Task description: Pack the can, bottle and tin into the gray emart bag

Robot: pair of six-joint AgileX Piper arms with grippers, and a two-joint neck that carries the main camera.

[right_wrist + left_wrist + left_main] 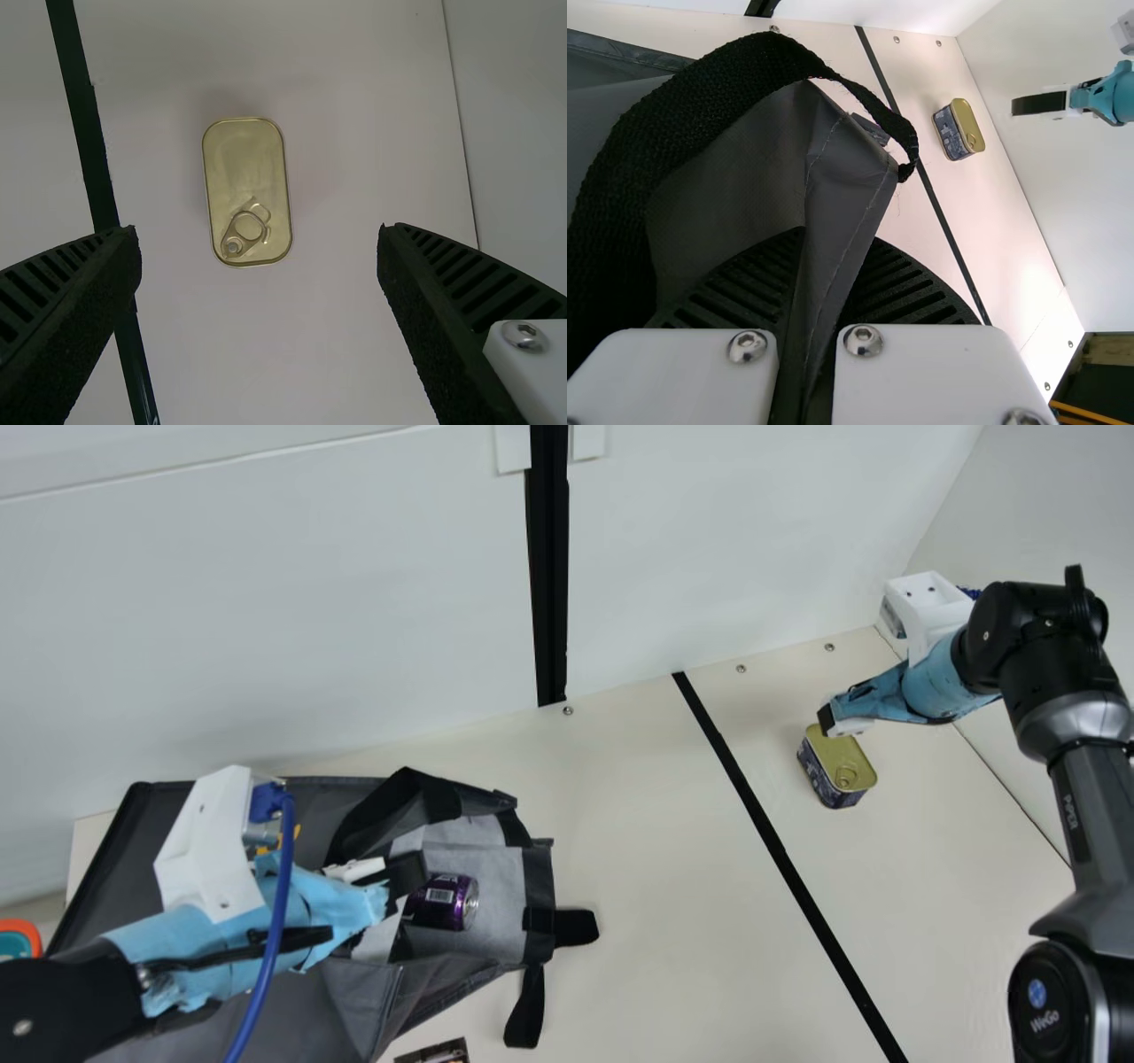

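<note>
With your left end effector (804, 257) clamped on the gray bag (539, 877), packing the tin (840, 766) seems due: lower your right end effector (259, 230), spread apart, around it and squeeze.

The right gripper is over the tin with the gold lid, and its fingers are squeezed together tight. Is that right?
Not quite: the fingers are not squeezed together. The right wrist view shows the right gripper open, with a wide gap between its two fingers. It is over the tin with the gold lid, just as you said.
</note>
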